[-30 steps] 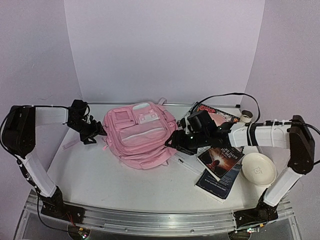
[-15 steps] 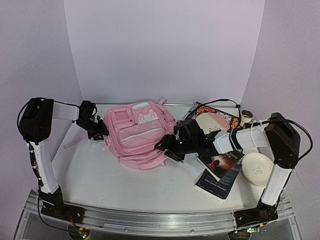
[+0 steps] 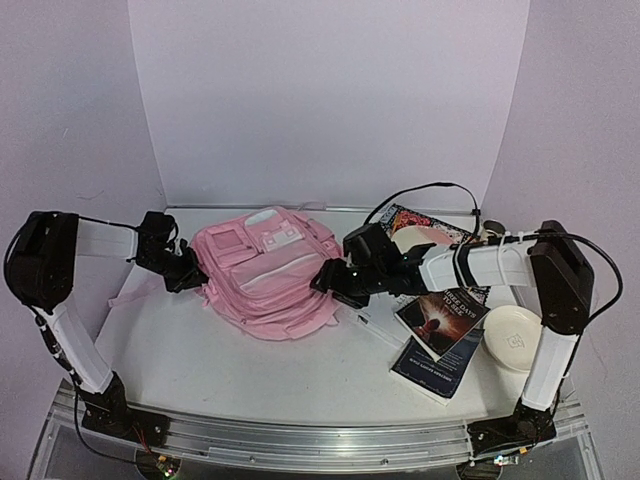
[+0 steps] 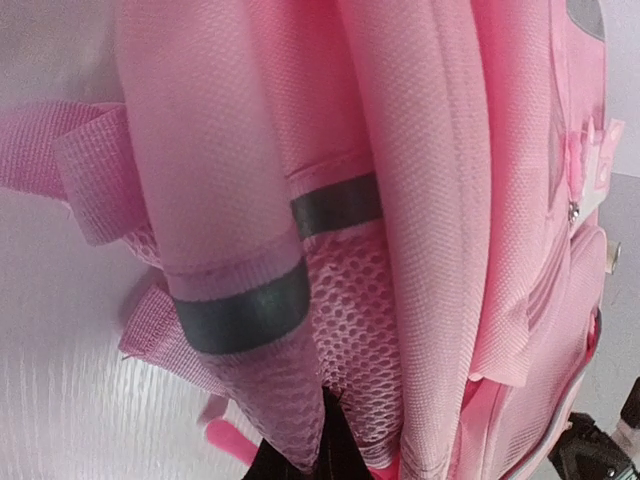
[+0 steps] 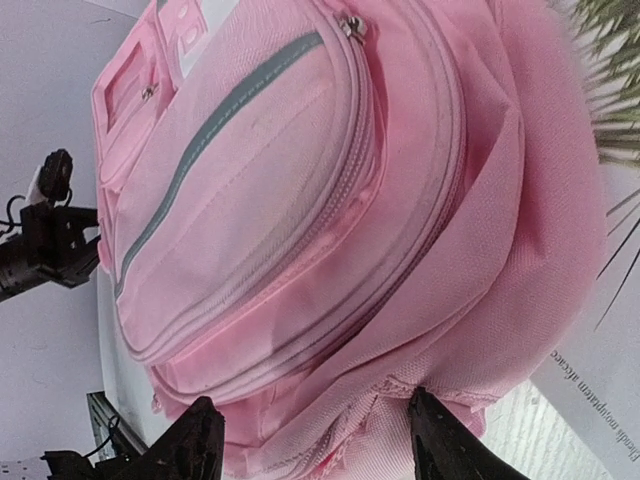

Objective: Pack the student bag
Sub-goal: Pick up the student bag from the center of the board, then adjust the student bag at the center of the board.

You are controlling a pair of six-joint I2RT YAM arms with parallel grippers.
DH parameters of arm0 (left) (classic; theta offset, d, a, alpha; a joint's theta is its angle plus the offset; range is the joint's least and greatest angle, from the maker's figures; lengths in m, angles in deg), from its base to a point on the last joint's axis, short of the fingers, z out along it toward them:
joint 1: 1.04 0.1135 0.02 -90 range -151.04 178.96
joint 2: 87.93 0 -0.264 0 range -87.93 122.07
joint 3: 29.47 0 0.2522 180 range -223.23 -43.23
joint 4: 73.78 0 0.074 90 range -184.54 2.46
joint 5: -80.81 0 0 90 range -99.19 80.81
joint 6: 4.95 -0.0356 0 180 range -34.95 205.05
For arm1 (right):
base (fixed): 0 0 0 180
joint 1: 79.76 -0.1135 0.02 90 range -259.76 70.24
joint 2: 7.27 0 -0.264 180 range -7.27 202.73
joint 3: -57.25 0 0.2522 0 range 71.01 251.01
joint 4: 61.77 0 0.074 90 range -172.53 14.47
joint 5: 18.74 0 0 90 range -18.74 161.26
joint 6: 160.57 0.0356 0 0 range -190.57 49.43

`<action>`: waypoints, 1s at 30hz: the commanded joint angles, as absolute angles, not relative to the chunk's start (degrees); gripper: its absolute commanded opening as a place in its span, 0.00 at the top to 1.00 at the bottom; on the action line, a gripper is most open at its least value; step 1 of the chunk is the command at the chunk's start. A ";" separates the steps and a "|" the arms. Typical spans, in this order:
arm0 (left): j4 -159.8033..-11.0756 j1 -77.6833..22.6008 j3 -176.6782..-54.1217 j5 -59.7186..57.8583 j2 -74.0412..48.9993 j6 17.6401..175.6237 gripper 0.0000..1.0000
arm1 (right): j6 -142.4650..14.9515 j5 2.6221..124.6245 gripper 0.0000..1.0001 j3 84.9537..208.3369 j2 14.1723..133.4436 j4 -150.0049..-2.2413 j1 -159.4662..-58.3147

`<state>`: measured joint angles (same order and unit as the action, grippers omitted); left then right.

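Now clamped: the left gripper [image 3: 190, 272] has pinched its 2 jaws together on the mesh side pocket of the student bag [image 3: 262, 275], where 1 second ago they stood apart just short of the fabric. The pink backpack lies flat near the middle of the table [image 3: 200, 350], front pockets up, between the 2 arms. It sits a little further left than it did, its top edge drawn toward the gripping arm.

On the other side the right gripper [image 3: 330, 282] has pressed in closer to the bag's right edge. Its fingers [image 5: 200, 440] stand apart with a bulge of pink cloth between them, not closed on it.

In the left wrist view the pinch sits at the very bottom of the frame, so how much mesh is caught is hard to say; perhaps only a fold.

No opened pocket shows, and the books [image 3: 440, 322] and the bowl [image 3: 517, 338] lie outside on the right, so packing proper has not begun. Judged from this, the step in hand is to anchor the bag on 1 side so the other arm can work a zip or opening. A thin hold on mesh may slip when the pull comes.
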<state>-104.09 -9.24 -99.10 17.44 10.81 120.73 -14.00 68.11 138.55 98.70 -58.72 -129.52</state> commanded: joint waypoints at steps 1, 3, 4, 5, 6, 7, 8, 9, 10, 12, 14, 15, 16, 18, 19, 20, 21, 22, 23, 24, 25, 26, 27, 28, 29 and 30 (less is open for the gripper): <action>-104.35 -11.92 -94.67 24.65 0.24 126.53 1.00 | -24.62 69.73 0.37 147.67 99.31 -62.07 -126.97; -104.28 -13.78 -93.22 24.71 -3.33 128.64 1.00 | -27.83 69.14 0.37 150.61 100.23 -63.79 -125.95; -104.26 -14.86 -92.78 24.62 -4.58 129.65 1.00 | -29.42 69.01 0.37 152.08 100.70 -64.45 -125.60; -104.19 -16.44 -92.29 24.39 -6.07 131.03 1.00 | -30.68 69.08 0.37 153.13 101.05 -65.22 -125.22; -104.16 -17.85 -92.00 24.11 -7.35 132.14 1.00 | -31.72 69.19 0.37 154.29 101.41 -65.77 -125.04; -104.19 -19.11 -91.70 23.68 -8.55 133.60 1.00 | -33.17 69.14 0.37 155.24 101.71 -66.37 -124.95; -104.17 -20.23 -91.51 23.03 -10.07 134.70 1.00 | -34.14 68.76 0.37 156.16 101.91 -66.86 -124.88; -104.16 -21.04 -91.20 22.25 -11.78 135.95 1.00 | -35.05 68.25 0.37 157.04 102.01 -67.48 -124.82; -104.16 -21.31 -90.70 21.22 -13.76 137.47 1.00 | -35.86 67.50 0.37 157.83 101.95 -68.33 -124.80; -104.17 -21.34 -89.89 18.60 -17.72 140.33 1.00 | -37.02 65.72 0.36 158.52 101.18 -69.77 -125.00; -104.13 -21.35 -89.42 16.60 -20.76 143.47 1.00 | -38.52 66.28 0.36 158.57 99.60 -71.28 -126.30; -104.16 -21.41 -89.26 16.13 -21.69 144.85 1.00 | -39.40 67.38 0.36 158.62 98.79 -72.31 -127.34; -104.13 -21.46 -89.25 16.00 -22.26 145.69 1.00 | -39.96 68.42 0.36 158.60 98.02 -73.02 -128.53; -104.09 -21.55 -89.36 15.94 -23.18 147.14 1.00 | -40.42 70.25 0.36 158.14 96.33 -73.87 -131.19; -104.12 -21.62 -89.40 15.85 -23.56 147.61 1.00 | -40.35 71.21 0.36 157.77 95.48 -73.99 -132.75; -104.11 -21.71 -89.48 15.68 -23.91 148.00 1.00 | -40.26 72.40 0.37 157.38 94.68 -74.10 -134.29; -104.14 -21.81 -89.55 15.51 -24.25 148.13 1.00 | -40.31 73.85 0.37 156.80 93.80 -74.12 -135.54; -104.12 -21.86 -89.60 15.32 -24.49 148.15 1.00 | -40.51 74.94 0.37 156.13 93.26 -74.25 -136.69; -104.14 -21.87 -89.62 15.11 -24.74 148.16 1.00 | -40.41 76.10 0.37 155.40 92.66 -74.58 -137.93; -104.15 -21.87 -89.57 15.01 -24.89 148.12 1.00 | -39.33 76.66 0.36 154.09 91.91 -74.86 -138.46; -104.21 -21.87 -89.53 14.98 -25.11 148.04 1.00 | -37.64 77.19 0.36 152.61 91.17 -75.22 -138.60; -104.23 -21.88 -89.41 14.99 -25.31 147.93 1.00 | -35.42 78.09 0.36 150.56 90.12 -75.42 -138.69; -104.21 -21.91 -89.22 15.10 -25.47 147.78 1.00 | -32.64 79.48 0.35 147.89 88.63 -75.44 -138.70; -104.27 -21.96 -89.00 15.34 -25.57 147.54 1.00 | -29.84 81.09 0.35 145.10 86.74 -75.44 -138.68; -104.34 -21.97 -88.69 15.58 -25.68 147.30 1.00 | -27.27 82.34 0.34 142.38 84.78 -75.44 -138.67; -104.45 -21.96 -88.34 15.86 -25.81 147.14 1.00 | -24.27 83.39 0.33 140.03 83.01 -75.44 -138.71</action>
